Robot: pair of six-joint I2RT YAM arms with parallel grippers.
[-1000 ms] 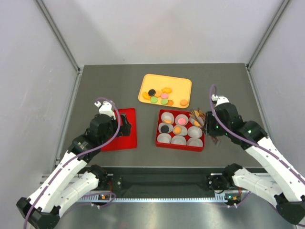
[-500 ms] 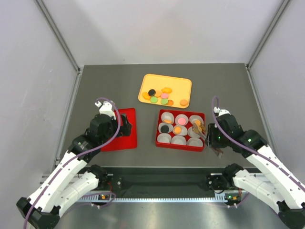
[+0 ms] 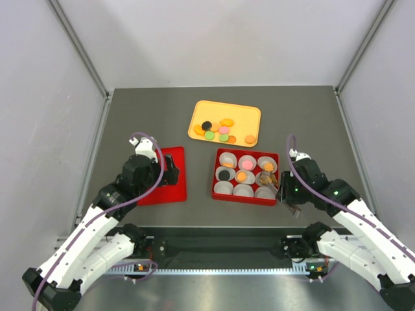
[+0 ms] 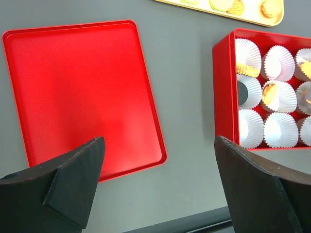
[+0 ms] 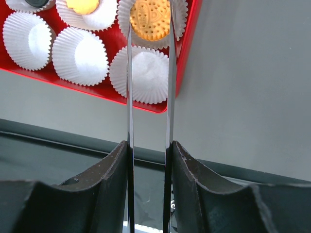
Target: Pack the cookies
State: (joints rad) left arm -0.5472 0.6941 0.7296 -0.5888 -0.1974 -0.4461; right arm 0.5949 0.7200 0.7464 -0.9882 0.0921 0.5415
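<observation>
Several cookies point(image 3: 217, 131) in orange, green, pink and black lie on a yellow tray point(image 3: 201, 107). The red box point(image 3: 245, 197) holds white paper cups; some carry a cookie, such as a black one point(image 3: 224, 175) and a pink one point(image 3: 247, 164). My right gripper point(image 3: 283, 184) point(image 5: 149, 145) is shut on metal tongs point(image 5: 130, 87). The tong blades straddle an orange cookie point(image 5: 151, 19) over the middle cup of the box's right column. My left gripper point(image 3: 170, 173) point(image 4: 159, 145) hangs open and empty over the right edge of the red lid point(image 4: 82, 87).
The flat red lid point(image 3: 162, 194) lies left of the box, on the grey table. The yellow tray sits behind the box. Grey walls close in both sides and the back. A black rail runs along the near edge point(image 5: 218, 170).
My right arm drew back toward the near edge, carrying the tongs and orange cookie from the box's far right corner to the middle right cup. The left arm stayed still.
</observation>
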